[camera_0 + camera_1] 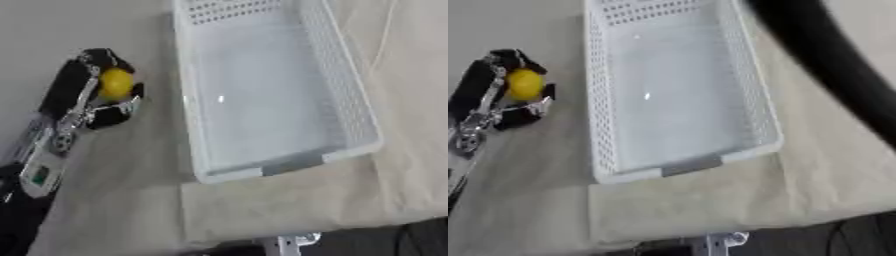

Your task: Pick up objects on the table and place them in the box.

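My left hand [87, 92] is at the left of the table, its black fingers curled round a small yellow ball-like object [115, 84]. The hand sits just left of the white perforated basket [346, 85], apart from its wall. The basket's inside looks bare. In the right eye view a black arm part [833, 60] crosses the upper right corner; the right hand itself does not show in either view.
The basket rests on a beige cloth [289, 200] that covers the table's right and front part. The table's front edge runs along the bottom, with a metal bracket [289, 242] below it. Grey tabletop [122, 190] lies left of the cloth.
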### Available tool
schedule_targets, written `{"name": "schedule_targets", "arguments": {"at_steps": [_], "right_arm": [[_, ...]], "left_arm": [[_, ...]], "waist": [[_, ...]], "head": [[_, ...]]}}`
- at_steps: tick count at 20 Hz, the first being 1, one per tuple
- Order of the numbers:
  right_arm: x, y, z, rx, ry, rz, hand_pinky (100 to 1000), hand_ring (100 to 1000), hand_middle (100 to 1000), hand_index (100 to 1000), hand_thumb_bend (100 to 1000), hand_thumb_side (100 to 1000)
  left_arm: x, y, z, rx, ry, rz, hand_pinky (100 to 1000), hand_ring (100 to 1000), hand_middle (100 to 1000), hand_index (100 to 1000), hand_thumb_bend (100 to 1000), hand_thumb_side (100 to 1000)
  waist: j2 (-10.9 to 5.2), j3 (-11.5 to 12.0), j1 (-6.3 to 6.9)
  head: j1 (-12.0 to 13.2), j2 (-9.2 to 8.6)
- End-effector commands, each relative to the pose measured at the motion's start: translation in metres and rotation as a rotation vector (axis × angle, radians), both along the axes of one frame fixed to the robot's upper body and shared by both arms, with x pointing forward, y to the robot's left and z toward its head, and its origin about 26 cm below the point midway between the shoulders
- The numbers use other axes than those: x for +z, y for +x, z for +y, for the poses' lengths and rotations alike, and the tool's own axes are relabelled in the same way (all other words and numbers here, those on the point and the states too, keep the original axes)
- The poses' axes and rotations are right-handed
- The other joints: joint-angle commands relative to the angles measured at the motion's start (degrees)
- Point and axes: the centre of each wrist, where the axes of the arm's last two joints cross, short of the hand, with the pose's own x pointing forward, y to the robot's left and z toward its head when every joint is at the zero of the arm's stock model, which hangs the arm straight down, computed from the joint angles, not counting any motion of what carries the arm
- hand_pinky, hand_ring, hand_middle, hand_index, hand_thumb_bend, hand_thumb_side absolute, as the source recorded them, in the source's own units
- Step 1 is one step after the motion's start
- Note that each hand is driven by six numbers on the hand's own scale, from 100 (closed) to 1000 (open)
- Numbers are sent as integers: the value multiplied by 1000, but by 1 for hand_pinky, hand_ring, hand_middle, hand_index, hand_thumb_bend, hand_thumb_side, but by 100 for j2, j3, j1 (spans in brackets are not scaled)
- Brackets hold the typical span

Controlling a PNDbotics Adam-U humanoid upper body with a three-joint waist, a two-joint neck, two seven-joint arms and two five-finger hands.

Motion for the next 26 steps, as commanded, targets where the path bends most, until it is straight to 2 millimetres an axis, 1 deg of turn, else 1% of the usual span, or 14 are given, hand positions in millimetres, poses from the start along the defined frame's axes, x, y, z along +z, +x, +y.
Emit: {"name": "schedule_targets", "arguments": {"at_steps": [1, 2, 3, 4, 5, 6, 7, 10, 15, 16, 17, 19, 22, 26], "right_arm": [[2, -9, -2, -11, -7, 18, 552, 667, 724, 725, 100, 911], [2, -9, -2, -11, -7, 18, 552, 666, 724, 725, 100, 911], [2, -10, -2, -11, -8, 18, 552, 666, 724, 725, 100, 911], [2, -10, -2, -12, -8, 18, 552, 666, 724, 725, 100, 911], [3, -10, -2, -12, -8, 18, 552, 666, 724, 725, 100, 911], [3, -11, -2, -13, -8, 18, 552, 666, 724, 725, 100, 911], [3, -11, -2, -14, -8, 18, 552, 666, 724, 725, 100, 911], [3, -13, -2, -15, -9, 21, 552, 666, 724, 725, 100, 911], [3, -15, -2, -16, -10, 25, 552, 666, 724, 725, 100, 911], [3, -15, -2, -16, -10, 26, 552, 666, 724, 725, 100, 911], [4, -15, -2, -16, -10, 26, 552, 666, 724, 725, 100, 911], [4, -16, -2, -16, -10, 29, 552, 666, 724, 725, 100, 911], [4, -18, -3, -15, -11, 36, 552, 666, 724, 725, 100, 911], [5, -21, -7, -6, -17, 39, 551, 666, 724, 725, 100, 911]], "left_arm": [[13, 0, 6, 7, -17, -53, 100, 100, 253, 505, 100, 373], [13, 1, 7, 7, -24, -52, 100, 100, 285, 525, 100, 334], [13, 1, 7, 7, -31, -53, 100, 100, 179, 454, 100, 541], [14, 1, 7, 8, -42, -57, 100, 100, 184, 457, 100, 530], [17, 2, 8, 8, -52, -64, 100, 100, 153, 438, 100, 578], [20, 2, 8, 8, -62, -74, 100, 100, 155, 441, 100, 579], [24, 3, 9, 10, -74, -88, 100, 100, 154, 430, 100, 546], [47, 4, 8, 18, -115, -165, 100, 100, 155, 428, 100, 532], [83, 2, 2, 31, -137, -271, 100, 100, 165, 435, 100, 439], [89, 1, 0, 33, -131, -283, 100, 100, 164, 434, 100, 450], [95, 0, -1, 33, -124, -293, 100, 100, 166, 436, 100, 405], [107, -1, -4, 29, -95, -319, 100, 100, 167, 437, 100, 362], [128, 0, -15, -4, -54, -361, 100, 100, 168, 439, 100, 326], [150, 5, -48, -102, -27, -390, 100, 100, 171, 440, 100, 297]], "waist": [[-73, 9, -25], [-75, 10, -26], [-79, 12, -29], [-84, 13, -33], [-88, 16, -37], [-91, 19, -40], [-96, 24, -44], [-108, 39, -51], [-124, 51, -51], [-128, 53, -52], [-132, 54, -52], [-143, 60, -54], [-169, 69, -51], [-201, 30, -45]], "head": [[7, -18], [6, -18], [3, -18], [-3, -18], [-10, -18], [-17, -18], [-23, -18], [-37, -18], [-57, -18], [-59, -18], [-61, -18], [-69, -18], [-55, -20], [-21, -89]]}}
